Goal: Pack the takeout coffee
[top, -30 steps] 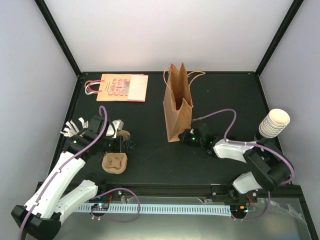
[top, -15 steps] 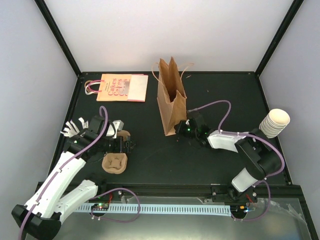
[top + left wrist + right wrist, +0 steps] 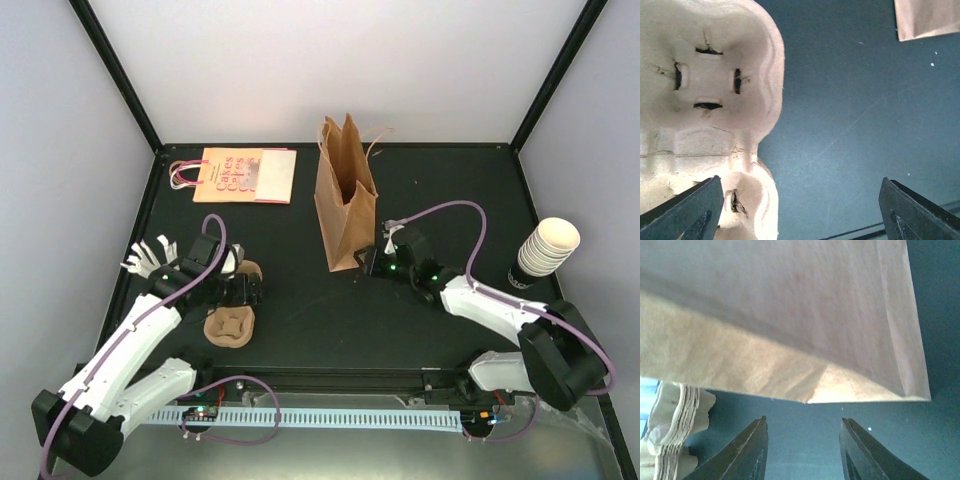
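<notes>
Left gripper (image 3: 801, 210) jaws stand wide apart, empty, over a brown moulded pulp cup tray (image 3: 705, 75). Right gripper (image 3: 802, 450) jaws stand partly apart, holding nothing, just beside the base of the upright brown paper bag (image 3: 790, 315). Takeout coffee: cannot tell where it is.

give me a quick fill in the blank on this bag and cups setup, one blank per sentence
1. The brown paper bag stands ___ mid-table.
2. The right gripper sits at the bag's base with its jaws ___.
3. The left gripper hangs over the pulp cup tray, jaws wide, holding ___.
4. The stack of lidless cups sits at the ___ edge of the table.

Missing words: upright; open; nothing; right
</notes>
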Controlling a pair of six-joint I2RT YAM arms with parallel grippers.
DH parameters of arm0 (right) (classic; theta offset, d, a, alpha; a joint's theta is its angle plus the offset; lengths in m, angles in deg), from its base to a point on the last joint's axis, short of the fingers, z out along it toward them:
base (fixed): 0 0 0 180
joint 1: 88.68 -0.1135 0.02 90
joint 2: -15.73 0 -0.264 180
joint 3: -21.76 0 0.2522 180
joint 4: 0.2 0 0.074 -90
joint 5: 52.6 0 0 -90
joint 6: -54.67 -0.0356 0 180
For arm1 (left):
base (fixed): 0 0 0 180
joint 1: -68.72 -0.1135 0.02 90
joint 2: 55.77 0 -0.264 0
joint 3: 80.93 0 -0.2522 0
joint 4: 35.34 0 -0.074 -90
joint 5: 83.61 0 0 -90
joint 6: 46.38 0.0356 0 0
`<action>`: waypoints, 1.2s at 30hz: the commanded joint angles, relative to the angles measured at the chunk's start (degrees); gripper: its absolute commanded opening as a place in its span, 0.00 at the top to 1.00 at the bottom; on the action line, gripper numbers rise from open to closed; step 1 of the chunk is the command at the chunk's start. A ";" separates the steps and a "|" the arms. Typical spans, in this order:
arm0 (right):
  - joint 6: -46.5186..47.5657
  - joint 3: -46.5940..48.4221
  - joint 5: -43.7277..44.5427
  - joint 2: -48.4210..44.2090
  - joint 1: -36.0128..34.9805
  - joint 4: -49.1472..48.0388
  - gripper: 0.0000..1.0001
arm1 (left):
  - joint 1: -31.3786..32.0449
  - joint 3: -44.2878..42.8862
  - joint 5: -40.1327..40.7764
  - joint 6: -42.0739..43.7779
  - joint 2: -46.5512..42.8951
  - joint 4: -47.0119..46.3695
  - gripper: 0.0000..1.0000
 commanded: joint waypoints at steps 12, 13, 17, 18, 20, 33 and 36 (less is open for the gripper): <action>6.99 -8.21 -3.83 -15.12 0.20 5.94 0.56 | 8.55 3.55 8.71 -11.42 4.08 -10.11 0.11; 7.07 -8.48 -4.08 -15.71 0.20 6.09 0.56 | 9.08 3.23 9.58 -11.54 4.98 -10.62 0.11; 8.07 -8.77 -4.67 -17.95 0.21 7.50 0.56 | 10.50 0.67 15.30 -11.31 10.52 -9.57 0.11; 8.27 -8.69 -4.71 -18.58 0.20 8.00 0.56 | 10.55 -0.14 16.70 -10.85 11.75 -9.22 0.11; 8.77 -8.66 -4.82 -19.59 0.19 8.70 0.56 | 10.54 -1.19 18.97 -10.01 14.50 -9.34 0.11; 10.17 -8.66 -5.16 -23.15 0.21 12.05 0.56 | 10.44 -4.99 20.07 -5.34 29.49 -13.82 0.40; 9.86 -9.24 -5.24 -23.53 0.24 11.95 0.56 | 10.40 -6.20 19.81 -4.47 31.38 -14.57 0.44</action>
